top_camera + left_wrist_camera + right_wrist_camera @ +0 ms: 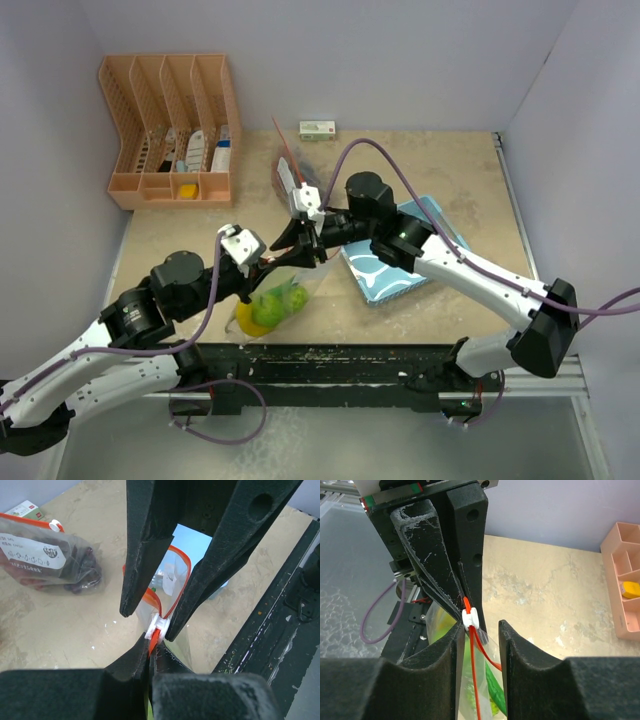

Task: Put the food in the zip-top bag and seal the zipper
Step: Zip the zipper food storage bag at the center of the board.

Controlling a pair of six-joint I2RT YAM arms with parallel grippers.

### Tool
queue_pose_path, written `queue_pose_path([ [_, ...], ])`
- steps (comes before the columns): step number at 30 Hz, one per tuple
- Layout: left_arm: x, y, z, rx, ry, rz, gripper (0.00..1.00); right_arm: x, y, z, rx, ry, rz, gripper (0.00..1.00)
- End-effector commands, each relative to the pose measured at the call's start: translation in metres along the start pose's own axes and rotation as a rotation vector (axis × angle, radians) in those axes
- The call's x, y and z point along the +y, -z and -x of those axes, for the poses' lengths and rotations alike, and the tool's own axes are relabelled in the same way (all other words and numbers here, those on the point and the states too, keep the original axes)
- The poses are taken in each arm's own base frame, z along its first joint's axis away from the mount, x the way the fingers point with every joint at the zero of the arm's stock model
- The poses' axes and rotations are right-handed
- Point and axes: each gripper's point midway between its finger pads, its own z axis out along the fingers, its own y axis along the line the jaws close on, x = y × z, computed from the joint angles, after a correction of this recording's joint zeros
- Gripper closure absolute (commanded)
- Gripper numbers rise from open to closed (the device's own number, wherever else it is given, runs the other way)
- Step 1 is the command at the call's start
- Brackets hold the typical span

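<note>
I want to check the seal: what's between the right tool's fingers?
In the right wrist view, the orange zipper and its white slider sit in the gap between the fingers of the right tool; the left tool pinches the zipper just beyond.

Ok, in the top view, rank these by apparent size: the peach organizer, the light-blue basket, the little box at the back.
1. peach organizer, clearly largest.
2. light-blue basket, partly hidden under the right arm.
3. little box, by far smallest.
</note>
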Motion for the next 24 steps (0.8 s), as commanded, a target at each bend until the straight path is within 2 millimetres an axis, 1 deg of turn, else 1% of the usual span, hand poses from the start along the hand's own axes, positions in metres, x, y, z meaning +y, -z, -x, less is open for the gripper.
queue_pose_path([
  [1, 0.0, 0.006, 0.032, -0.094, 0.027, 0.003, 1.0, -0.002, 0.001, 0.029, -0.047, 0.073, -0.011, 0.68],
  [2, 0.0, 0.006, 0.032, -0.094, 0.027, 0.004, 1.0, -0.001, 0.001, 0.029, -0.048, 0.071, -0.01, 0.69],
  [4, 0.0, 0.005, 0.031, -0.09, 0.027, 0.003, 1.0, 0.0, 0.002, 0.032, -0.053, 0.074, -0.007, 0.7],
  [11, 0.0, 0.005, 0.032, -0.095, 0.027, 0.004, 1.0, 0.003, 0.002, 0.039, -0.072, 0.079, 0.008, 0.63],
  [13, 0.0, 0.004, 0.031, -0.093, 0.027, 0.005, 1.0, 0.004, 0.002, 0.04, -0.074, 0.08, 0.012, 0.63],
  [15, 0.001, 0.004, 0.031, -0.092, 0.024, 0.006, 1.0, 0.005, 0.002, 0.04, -0.073, 0.078, 0.019, 0.65],
  [19, 0.001, 0.002, 0.03, -0.09, 0.024, 0.007, 1.0, 0.008, 0.002, 0.04, -0.077, 0.08, 0.035, 0.73],
  [21, 0.0, 0.001, 0.031, -0.093, 0.023, 0.004, 1.0, 0.007, 0.001, 0.038, -0.07, 0.07, 0.039, 0.74],
  [24, 0.0, 0.002, 0.033, -0.101, 0.022, 0.002, 1.0, 0.002, -0.002, 0.031, -0.044, 0.044, 0.022, 0.69],
])
